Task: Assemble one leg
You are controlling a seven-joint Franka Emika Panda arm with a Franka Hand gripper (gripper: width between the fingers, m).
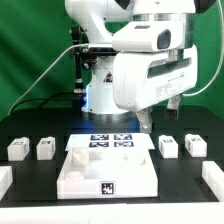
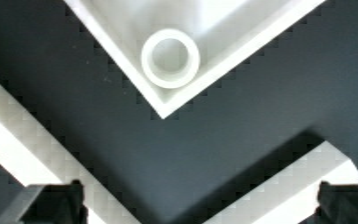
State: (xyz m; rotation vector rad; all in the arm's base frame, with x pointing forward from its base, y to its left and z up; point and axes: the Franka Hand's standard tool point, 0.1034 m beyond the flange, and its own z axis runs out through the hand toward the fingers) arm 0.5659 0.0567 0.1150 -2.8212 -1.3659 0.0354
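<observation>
panel (image 1: 108,172) up front; leg (image 1: 168,146) sits apart, lower than the hand (image 1: 173,117).

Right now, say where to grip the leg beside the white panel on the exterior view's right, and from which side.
Grip the leg across its two upright side faces, coming straight down from above. It stands as a stubby block with gaps between it and the panel and the neighbouring leg, so the open gripper probably fits astride.
</observation>
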